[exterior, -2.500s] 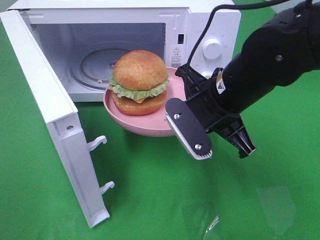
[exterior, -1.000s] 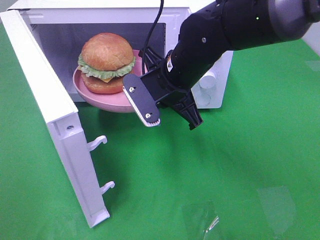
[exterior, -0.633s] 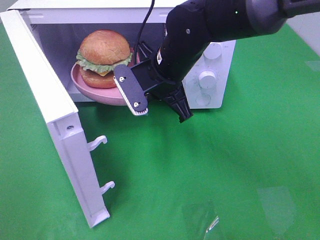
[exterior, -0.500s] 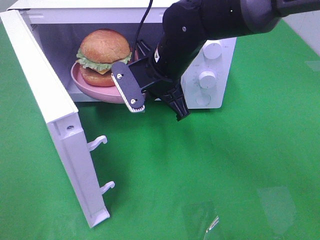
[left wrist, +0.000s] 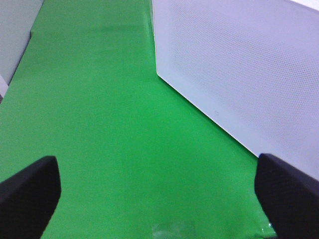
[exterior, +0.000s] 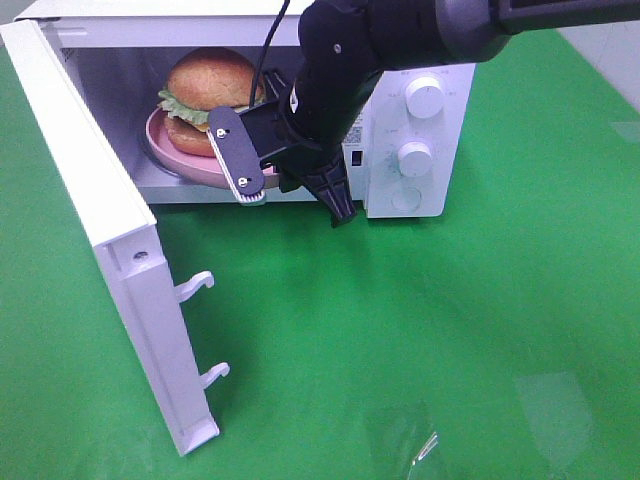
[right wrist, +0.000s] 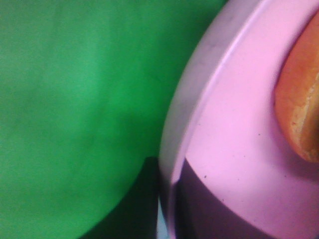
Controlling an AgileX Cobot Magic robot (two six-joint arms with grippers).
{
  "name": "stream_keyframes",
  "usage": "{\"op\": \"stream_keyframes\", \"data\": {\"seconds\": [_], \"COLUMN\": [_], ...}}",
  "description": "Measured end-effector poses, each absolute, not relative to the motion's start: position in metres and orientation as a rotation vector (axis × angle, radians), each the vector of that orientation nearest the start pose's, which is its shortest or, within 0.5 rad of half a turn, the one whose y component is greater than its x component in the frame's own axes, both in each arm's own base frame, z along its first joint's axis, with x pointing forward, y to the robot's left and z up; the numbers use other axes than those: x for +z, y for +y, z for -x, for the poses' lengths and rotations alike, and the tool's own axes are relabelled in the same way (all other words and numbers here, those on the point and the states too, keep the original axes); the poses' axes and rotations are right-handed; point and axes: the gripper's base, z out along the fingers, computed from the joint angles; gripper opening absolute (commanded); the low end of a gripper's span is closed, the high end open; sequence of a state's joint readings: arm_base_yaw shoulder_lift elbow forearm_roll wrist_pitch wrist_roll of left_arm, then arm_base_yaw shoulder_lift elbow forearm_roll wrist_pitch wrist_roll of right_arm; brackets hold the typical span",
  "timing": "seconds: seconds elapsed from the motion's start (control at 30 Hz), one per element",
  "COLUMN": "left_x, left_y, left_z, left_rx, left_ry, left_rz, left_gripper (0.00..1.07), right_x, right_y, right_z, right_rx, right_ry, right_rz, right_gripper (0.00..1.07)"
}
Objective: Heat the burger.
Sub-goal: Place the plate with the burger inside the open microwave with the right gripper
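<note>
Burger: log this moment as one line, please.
step: loading | burger on pink plate, in microwave | door open | right gripper shut on pink plate rim | left gripper open, empty

**Green cover, white oven, soft even light**

A bright green surface (exterior: 480,330) fills nearly the whole high view, smooth and matte, running from the bottom edge up past a white microwave (exterior: 420,110) at the top of the frame. The oven's door (exterior: 110,250) stands swung open toward the lower left. Its shadow on the green is faint and soft-edged, so the light is diffuse. Two patches of clear film (exterior: 553,405) lie flat at the lower right, one with a small bright glint. A pale grey strip (exterior: 620,50) cuts across the upper right corner.
</note>
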State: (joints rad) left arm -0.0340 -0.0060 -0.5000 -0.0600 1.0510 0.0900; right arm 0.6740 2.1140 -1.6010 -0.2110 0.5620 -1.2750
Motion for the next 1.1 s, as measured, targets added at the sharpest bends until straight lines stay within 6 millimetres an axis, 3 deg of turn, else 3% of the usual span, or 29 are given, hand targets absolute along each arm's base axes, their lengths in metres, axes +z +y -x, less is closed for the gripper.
{"op": "stream_keyframes", "data": {"seconds": [0.77,1.1], "left_x": [0.278,0.278], "left_y": [-0.005,-0.005], "left_z": [0.006,0.006], "left_rx": [-0.036,-0.036], "left_ry": [2.023,2.023], "left_rz": [-0.128,-0.128], "left_gripper": [0.98,0.98], "right_x": [0.171,0.163], "right_y": [0.309,0.316], "right_z": [-0.414,-0.419], "right_rx": [-0.415,-0.436], "right_ry": [1.523,1.522], "right_rz": [2.084,2.091], "right_gripper": [0.0,0.0]}}
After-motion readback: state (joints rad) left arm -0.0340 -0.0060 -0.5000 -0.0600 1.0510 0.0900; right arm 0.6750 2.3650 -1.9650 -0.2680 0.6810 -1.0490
